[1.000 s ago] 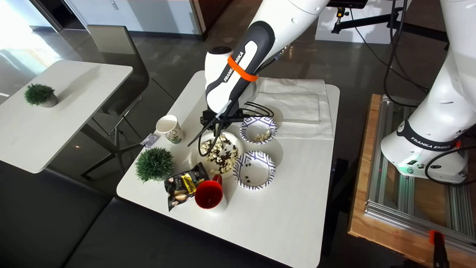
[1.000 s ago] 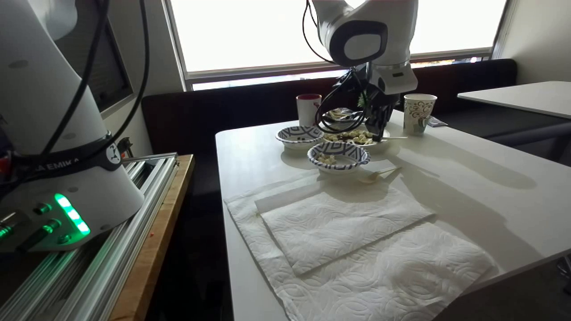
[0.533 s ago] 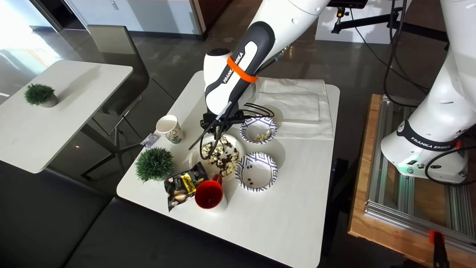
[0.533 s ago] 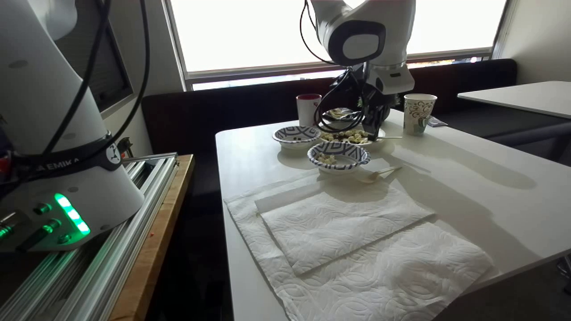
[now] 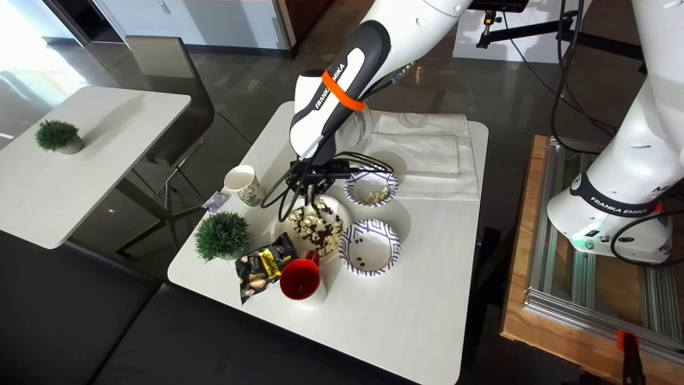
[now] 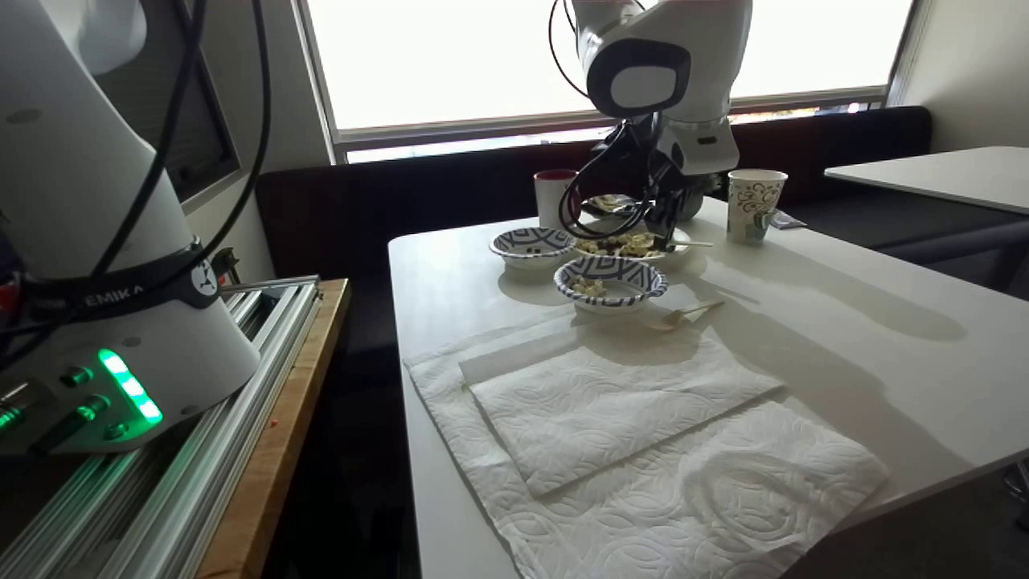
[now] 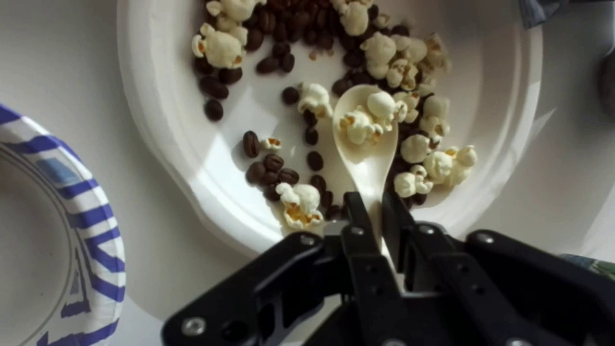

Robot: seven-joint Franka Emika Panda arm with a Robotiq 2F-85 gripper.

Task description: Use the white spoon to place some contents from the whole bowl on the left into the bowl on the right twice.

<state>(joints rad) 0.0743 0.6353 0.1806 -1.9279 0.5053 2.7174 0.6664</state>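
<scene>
My gripper (image 7: pixel 375 197) is shut on the white spoon (image 7: pixel 367 158) by its handle. The spoon's bowl holds a few popcorn pieces and lies over the white bowl (image 7: pixel 149 91) of popcorn and dark beans. I cannot tell whether the spoon touches the contents. The gripper shows over the white bowl's edge in both exterior views (image 5: pixel 311 199) (image 6: pixel 663 244); the spoon's handle end (image 6: pixel 698 243) sticks out behind the fingers. A patterned bowl (image 5: pixel 377 251) with several dark beans stands beside the white bowl (image 5: pixel 343 206). Another patterned bowl (image 5: pixel 360 187) holds some popcorn.
A red-and-white mug (image 5: pixel 302 280), a black snack bag (image 5: pixel 264 267) and a plant (image 5: pixel 222 235) stand beyond the white bowl. A paper cup (image 6: pixel 754 205) stands near the gripper. A second spoon (image 6: pixel 675 318) lies by the paper towels (image 6: pixel 611 402).
The gripper with the spoon has moved slightly left in an exterior view, towards the bowls. The patterned bowl with beans has shifted slightly away from the white bowl.
</scene>
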